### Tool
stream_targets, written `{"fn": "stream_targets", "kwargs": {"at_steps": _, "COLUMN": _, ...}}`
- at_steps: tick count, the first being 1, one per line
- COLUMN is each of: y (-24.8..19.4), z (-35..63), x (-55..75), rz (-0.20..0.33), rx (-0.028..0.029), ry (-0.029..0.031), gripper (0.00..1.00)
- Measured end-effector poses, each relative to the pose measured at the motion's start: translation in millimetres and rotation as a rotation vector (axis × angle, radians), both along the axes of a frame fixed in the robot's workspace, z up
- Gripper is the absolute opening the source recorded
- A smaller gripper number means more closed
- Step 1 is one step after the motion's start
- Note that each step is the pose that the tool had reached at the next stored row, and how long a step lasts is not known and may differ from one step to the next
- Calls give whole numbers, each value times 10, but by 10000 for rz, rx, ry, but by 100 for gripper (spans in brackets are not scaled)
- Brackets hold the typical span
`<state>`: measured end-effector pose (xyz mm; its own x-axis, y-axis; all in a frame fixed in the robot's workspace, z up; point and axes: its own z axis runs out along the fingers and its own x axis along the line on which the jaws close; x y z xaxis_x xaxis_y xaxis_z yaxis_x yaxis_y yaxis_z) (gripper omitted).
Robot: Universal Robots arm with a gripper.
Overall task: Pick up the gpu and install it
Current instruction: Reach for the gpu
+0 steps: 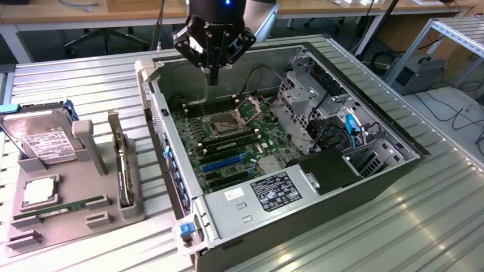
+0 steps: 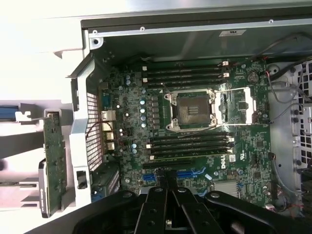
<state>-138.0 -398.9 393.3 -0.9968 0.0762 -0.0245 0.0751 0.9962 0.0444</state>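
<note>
Gripper [image 1: 212, 76]: fingers pressed together, pinching nothing; hanging above the case's open side, over the middle of the board.
Case [image 1: 178, 71]: lying flat, side panel off, insides open to view.
Board [image 1: 226, 141]: on the case floor; socket and memory rows visible.
Slots [image 1: 221, 164]: blue, on the board at the near end of the case; bare, no card seated.
Gpu [image 1: 123, 170]: outside the case, just beside its wall on the exterior view's left; standing on edge in the holder, well apart from the gripper.
Holder [image 1: 106, 218]: grey, next to the case on that same side; also carrying a hard drive [image 1: 38, 139] and a memory stick [image 1: 60, 208].
Done: nothing yet, judging by the card in its holder.
Left: both pick-up and install.
</note>
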Motion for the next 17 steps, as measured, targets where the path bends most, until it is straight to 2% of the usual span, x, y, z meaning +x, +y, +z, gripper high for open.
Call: {"fn": "stream_targets", "kwargs": {"at_steps": 17, "y": 0, "z": 0, "x": -125, "rz": 0, "rx": 0, "ry": -1, "gripper": 11}}
